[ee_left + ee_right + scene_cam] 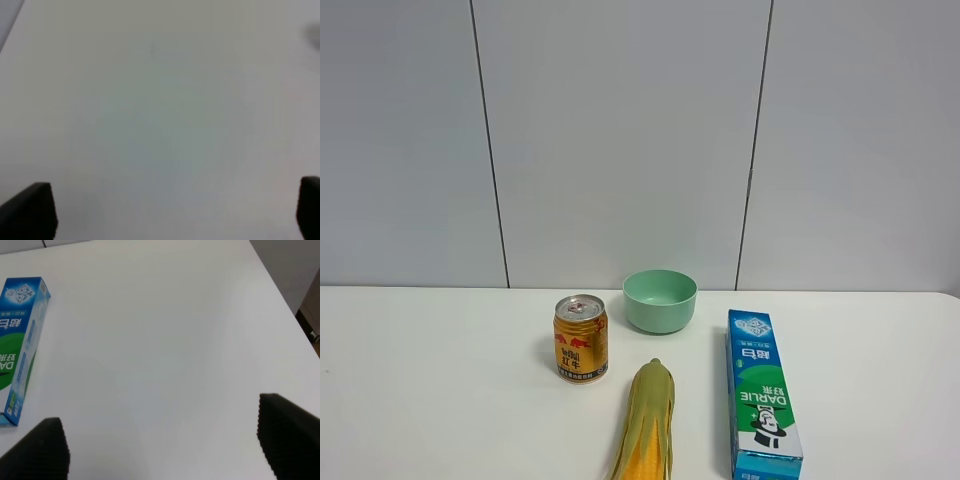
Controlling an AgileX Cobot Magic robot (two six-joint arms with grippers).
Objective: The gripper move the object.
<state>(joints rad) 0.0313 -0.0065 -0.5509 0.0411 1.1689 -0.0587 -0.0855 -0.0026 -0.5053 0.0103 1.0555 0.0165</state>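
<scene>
On the white table [440,380]: four things are seen in the exterior high view.
Toothpaste box [761,392]: laid flat at the right, long axis running from the camera toward the wall, blue end facing the wall, top-hat logo nearer the camera.
Neighbours: a corn cob [646,423] just left of the box, a gold can [581,338] farther left, a green bowl [660,300] behind them; all apart.
Right gripper [165,445]: fingers spread wide over bare table, nothing held; the box is seen off to one side.
Left gripper [175,210]: fingers spread, only blurred table shown.
Exterior high view: neither arm is shown.
</scene>
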